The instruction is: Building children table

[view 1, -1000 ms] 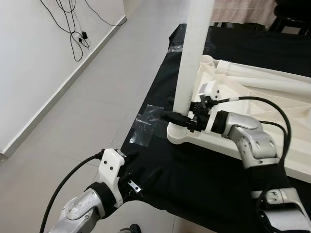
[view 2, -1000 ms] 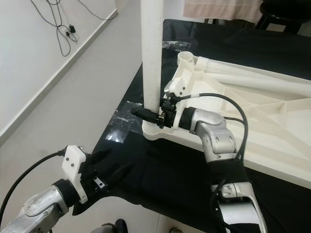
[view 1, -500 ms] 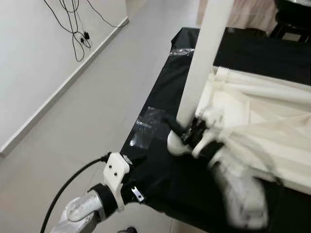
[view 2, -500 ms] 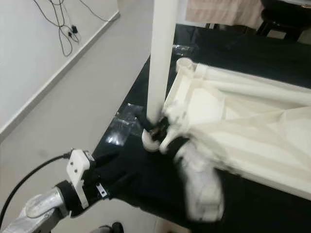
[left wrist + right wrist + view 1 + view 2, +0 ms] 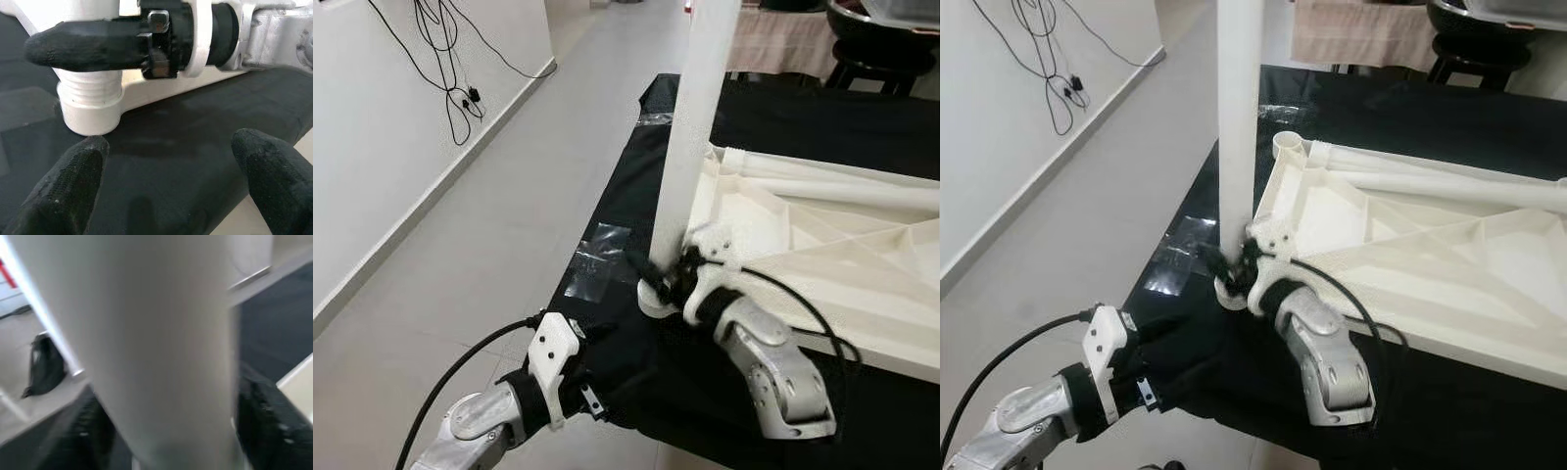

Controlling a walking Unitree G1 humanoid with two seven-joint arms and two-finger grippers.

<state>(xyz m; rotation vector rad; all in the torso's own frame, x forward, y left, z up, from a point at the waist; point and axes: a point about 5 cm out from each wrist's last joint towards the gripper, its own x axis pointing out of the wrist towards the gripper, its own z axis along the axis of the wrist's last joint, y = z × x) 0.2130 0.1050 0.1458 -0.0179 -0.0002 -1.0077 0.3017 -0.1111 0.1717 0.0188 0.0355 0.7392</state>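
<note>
The white plastic table top point(image 5: 822, 245) lies upside down on a black cloth point(image 5: 636, 186). A white round leg point(image 5: 690, 147) stands upright in its near corner socket point(image 5: 90, 105). My right gripper point(image 5: 658, 277) is shut on the leg just above the socket; in the right wrist view the leg point(image 5: 156, 347) sits between the black fingers point(image 5: 266, 416). My left gripper point(image 5: 171, 156) is open and holds nothing. It hovers low over the cloth's front edge, a short way in front of the socket.
A patch of clear tape point(image 5: 597, 259) sticks to the cloth's left edge. Bare grey floor point(image 5: 489, 215) runs along the left to a white wall with hanging cables point(image 5: 450, 59). Dark furniture point(image 5: 871, 49) and a pale fabric point(image 5: 773, 44) stand behind the cloth.
The camera has shifted. My right forearm has swung from the right side round to the front, with its gripper still on the leg's base. The left arm has hardly moved.
</note>
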